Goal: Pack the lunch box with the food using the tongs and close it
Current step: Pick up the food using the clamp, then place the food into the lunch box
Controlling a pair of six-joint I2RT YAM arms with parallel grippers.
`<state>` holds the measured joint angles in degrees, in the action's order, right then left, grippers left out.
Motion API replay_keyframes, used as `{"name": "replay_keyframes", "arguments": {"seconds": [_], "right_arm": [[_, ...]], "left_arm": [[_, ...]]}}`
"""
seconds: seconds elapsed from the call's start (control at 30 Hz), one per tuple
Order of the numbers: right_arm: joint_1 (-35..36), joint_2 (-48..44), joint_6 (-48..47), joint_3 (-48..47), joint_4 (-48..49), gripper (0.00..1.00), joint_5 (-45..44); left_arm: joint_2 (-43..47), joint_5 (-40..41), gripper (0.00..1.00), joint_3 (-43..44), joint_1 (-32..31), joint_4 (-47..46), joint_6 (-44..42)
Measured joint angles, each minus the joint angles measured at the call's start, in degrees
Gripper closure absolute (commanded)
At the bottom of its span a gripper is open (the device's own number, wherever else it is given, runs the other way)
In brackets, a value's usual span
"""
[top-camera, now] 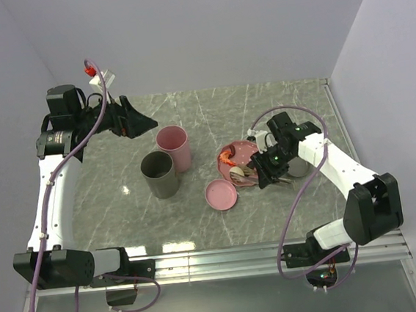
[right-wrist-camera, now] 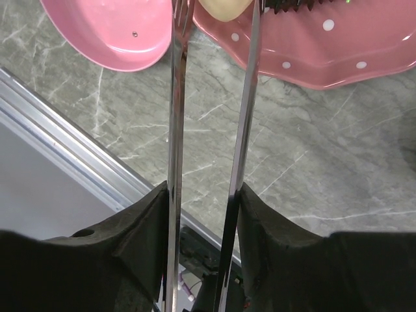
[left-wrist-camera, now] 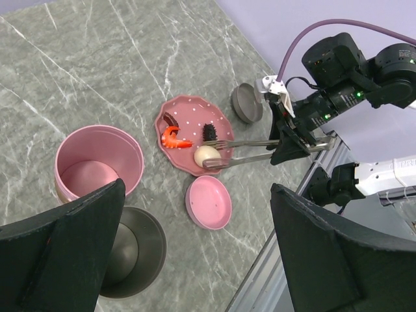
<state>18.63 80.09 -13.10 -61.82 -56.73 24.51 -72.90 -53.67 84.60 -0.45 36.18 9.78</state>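
Note:
My right gripper is shut on the tongs, one finger pressing each thin metal arm. The tongs' tips straddle the pale egg-shaped lump on the pink speckled plate. An orange-red shrimp and a dark sausage-like stick also lie on that plate. The lunch box stands open as a pink cup and a grey cup. My left gripper hangs open and empty above the table's back left.
A pink lid lies upturned in front of the plate. A grey lid lies to the right of the plate, close to my right arm. The table's metal rail runs along the near edge.

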Motion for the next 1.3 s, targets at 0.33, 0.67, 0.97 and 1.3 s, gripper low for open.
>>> {"name": "replay_keyframes", "arguments": {"seconds": [0.33, 0.67, 0.97, 1.3], "right_arm": [[0.0, -1.9, 0.0, -2.0, -0.7, 0.62, 1.5], [-0.3, -2.9, 1.0, -11.8, -1.3, 0.63, 5.4], [0.4, 2.7, 3.4, -29.6, 0.9, 0.63, 11.3], [7.7, 14.3, 5.7, -39.9, 2.6, 0.63, 12.0]], "left_arm": [[0.0, 0.0, 0.01, 0.0, 0.0, -1.1, 0.6], [0.2, 0.0, 0.01, -1.9, 0.0, -4.4, 3.3], [-0.2, 0.1, 0.00, -2.5, 0.0, -6.4, 6.8], [-0.2, -0.8, 0.01, -4.4, 4.0, -10.3, 11.4]]}}
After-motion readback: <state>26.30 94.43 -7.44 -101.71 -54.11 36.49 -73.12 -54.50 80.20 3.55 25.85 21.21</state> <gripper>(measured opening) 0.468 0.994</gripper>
